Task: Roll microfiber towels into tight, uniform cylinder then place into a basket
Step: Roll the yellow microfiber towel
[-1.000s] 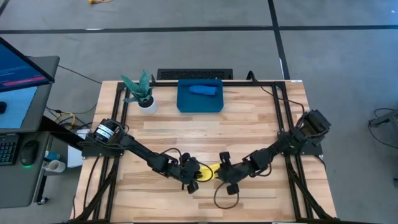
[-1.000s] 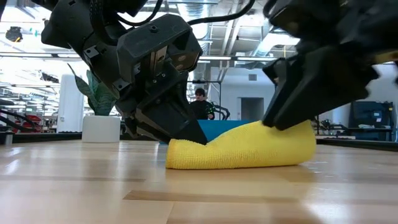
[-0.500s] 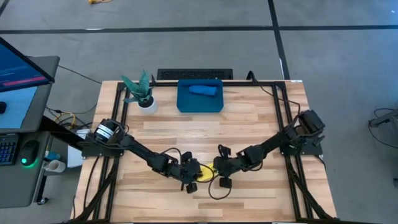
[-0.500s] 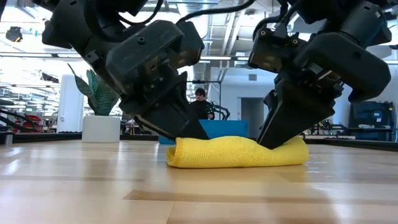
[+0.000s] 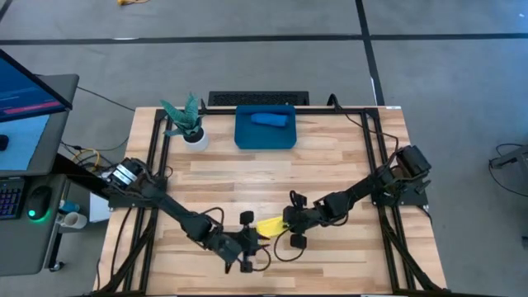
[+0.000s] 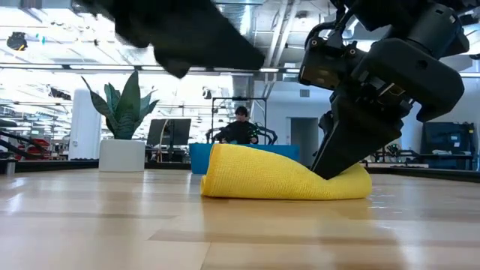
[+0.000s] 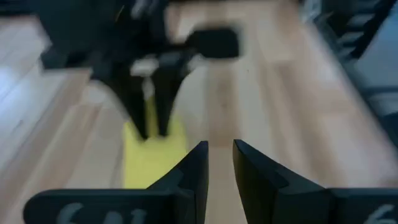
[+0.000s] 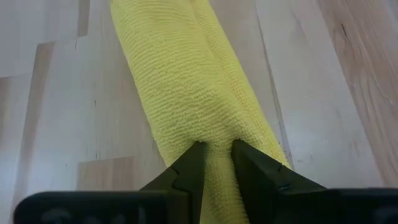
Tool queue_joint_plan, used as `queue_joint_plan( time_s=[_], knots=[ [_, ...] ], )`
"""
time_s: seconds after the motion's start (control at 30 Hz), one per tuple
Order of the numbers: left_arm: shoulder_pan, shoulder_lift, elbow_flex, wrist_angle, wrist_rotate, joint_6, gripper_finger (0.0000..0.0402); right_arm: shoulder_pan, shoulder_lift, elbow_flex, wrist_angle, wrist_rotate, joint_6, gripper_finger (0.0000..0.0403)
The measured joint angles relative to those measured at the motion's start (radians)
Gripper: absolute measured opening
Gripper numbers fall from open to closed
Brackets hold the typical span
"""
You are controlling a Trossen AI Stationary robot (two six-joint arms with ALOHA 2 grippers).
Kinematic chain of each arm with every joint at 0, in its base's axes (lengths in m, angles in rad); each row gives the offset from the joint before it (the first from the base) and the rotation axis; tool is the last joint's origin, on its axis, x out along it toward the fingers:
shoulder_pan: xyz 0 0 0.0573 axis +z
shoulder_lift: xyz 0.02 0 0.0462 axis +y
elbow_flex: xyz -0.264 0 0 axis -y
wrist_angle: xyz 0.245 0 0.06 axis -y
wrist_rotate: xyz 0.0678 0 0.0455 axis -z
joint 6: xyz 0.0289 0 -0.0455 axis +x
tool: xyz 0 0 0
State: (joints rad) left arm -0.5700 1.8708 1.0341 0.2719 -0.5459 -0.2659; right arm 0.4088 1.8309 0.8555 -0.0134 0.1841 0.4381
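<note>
R gripper [image 8: 216, 163] is clamped on one end of the rolled yellow towel [image 5: 271, 225], near-centre of the table [image 5: 330, 165]. L gripper [image 5: 245, 245] sits just left of the roll, off it, jaws nearly together w/ nothing between. Blue towel [image 5: 268, 119] is in the basket [image 5: 244, 136], far side. Risk: a one-end pinch lets the free end sag and unroll on lifting.

floor [image 5: 247, 49]: grey concrete | monitor [image 5: 25, 91]: beside table | person [image 6: 240, 127]: seated behind
</note>
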Motion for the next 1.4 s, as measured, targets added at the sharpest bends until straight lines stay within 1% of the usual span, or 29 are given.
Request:
queue_joint_plan(
  time_s=[0.13, 0.23, 0.37, 0.47, 0.53, 0.6, 0.7, 0.8, 0.9, 0.97, 1.07, 1.17, 1.3, 1.4],
  knots=[
    [0.043, 0.052, -0.003, -0.015, 0.030, -0.011, 0.0067, -0.001, 0.000, -0.001, 0.004, 0.000, 0.000, 0.0111],
    [0.064, 0.089, -0.002, 0.016, 0.070, -0.025, 0.0067, -0.001, 0.000, -0.001, 0.003, -0.001, 0.000, 0.0111],
    [0.081, 0.100, 0.000, 0.017, 0.109, -0.049, 0.0067, -0.001, 0.000, -0.001, 0.002, -0.001, 0.000, 0.0111],
    [0.090, 0.105, -0.001, -0.020, 0.074, -0.085, 0.0066, -0.001, 0.000, -0.001, 0.002, -0.002, 0.000, 0.0111],
    [0.101, 0.112, 0.001, -0.045, 0.075, -0.117, 0.0067, -0.001, 0.000, -0.001, 0.002, -0.002, 0.000, 0.0111],
    [0.113, 0.114, 0.001, -0.107, 0.072, -0.172, 0.0067, -0.001, 0.000, -0.001, 0.003, -0.002, 0.001, 0.0111],
    [0.126, 0.125, 0.004, -0.140, 0.044, -0.220, 0.0066, 0.002, 0.001, -0.001, 0.003, -0.002, 0.003, 0.0111],
    [0.128, 0.125, 0.003, -0.143, 0.052, -0.230, 0.0066, 0.002, 0.001, -0.001, 0.003, -0.003, 0.009, 0.0111],
    [0.130, 0.125, 0.003, -0.151, 0.067, -0.284, 0.0066, 0.000, 0.001, -0.001, 0.003, -0.006, 0.073, 0.0111],
    [0.130, 0.124, 0.004, -0.182, 0.084, -0.340, 0.0066, 0.000, 0.001, -0.001, 0.003, -0.007, 0.092, 0.0111],
    [0.144, 0.121, 0.008, -0.264, 0.111, -0.475, 0.0066, 0.000, 0.001, -0.001, 0.011, -0.006, 0.109, 0.0111],
    [0.160, 0.119, 0.008, -0.304, 0.161, -0.566, 0.0066, -0.001, 0.002, -0.001, 0.018, -0.007, 0.112, 0.0112],
    [0.181, 0.117, 0.008, -0.308, 0.246, -0.603, 0.0066, 0.000, 0.002, -0.001, 0.017, -0.004, 0.112, 0.0120],
    [0.185, 0.117, 0.008, -0.308, 0.255, -0.580, 0.0066, -0.006, 0.002, -0.001, 0.017, -0.005, 0.112, 0.0135]
  ],
)
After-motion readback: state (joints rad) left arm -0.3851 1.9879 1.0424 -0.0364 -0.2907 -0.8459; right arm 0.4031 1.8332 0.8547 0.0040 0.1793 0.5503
